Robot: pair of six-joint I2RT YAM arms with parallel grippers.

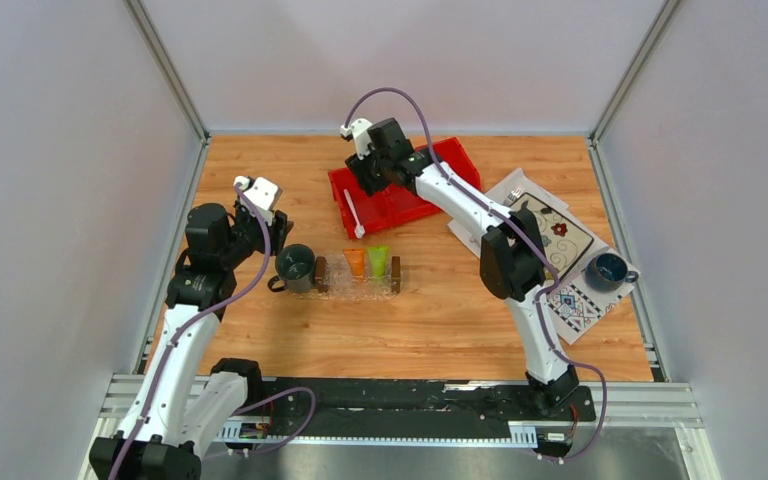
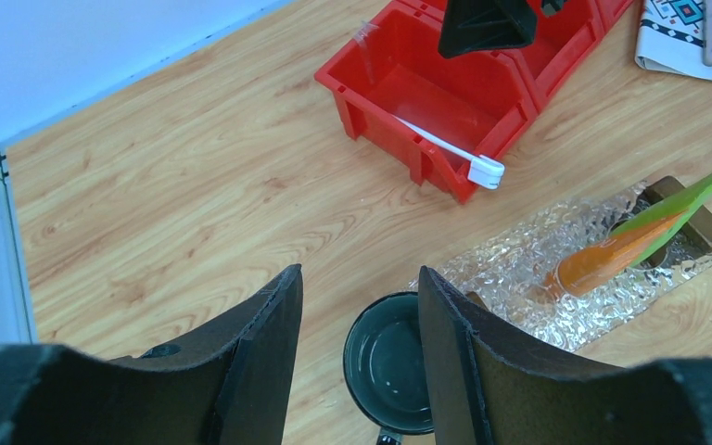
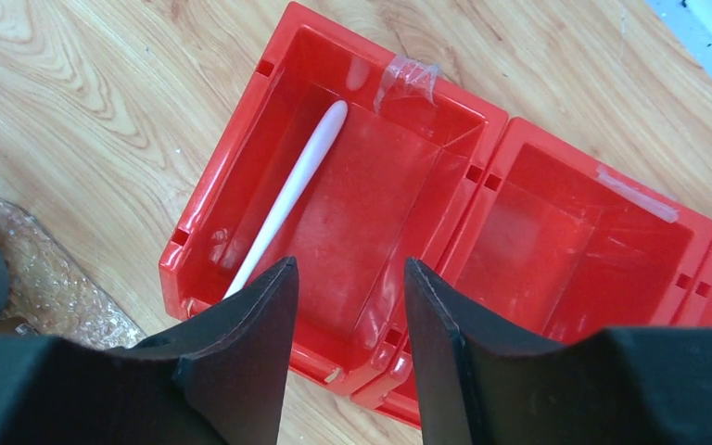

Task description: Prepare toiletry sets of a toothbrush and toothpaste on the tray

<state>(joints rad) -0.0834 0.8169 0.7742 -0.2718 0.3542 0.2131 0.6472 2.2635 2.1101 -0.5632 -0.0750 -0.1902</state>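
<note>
Toothbrush [image 3: 287, 195] lies slantwise in the red bin's [image 3: 491, 158] end compartment, just below the right gripper [image 3: 350, 271] and off toward one finger. The jaws are half apart and empty. Light, stiff, slick plastic, so probably best pinched mid-handle, across its width.

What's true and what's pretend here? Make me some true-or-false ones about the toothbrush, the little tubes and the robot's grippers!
1. The white toothbrush lies in an end compartment of the red bin. True.
2. The orange tube and green tube are in the red bin too. False: both stand on the clear tray.
3. The right gripper is holding the toothbrush. False: it hangs open above the bin, with nothing between its fingers.
4. A dark mug stands beside one end of the tray. True.
</note>
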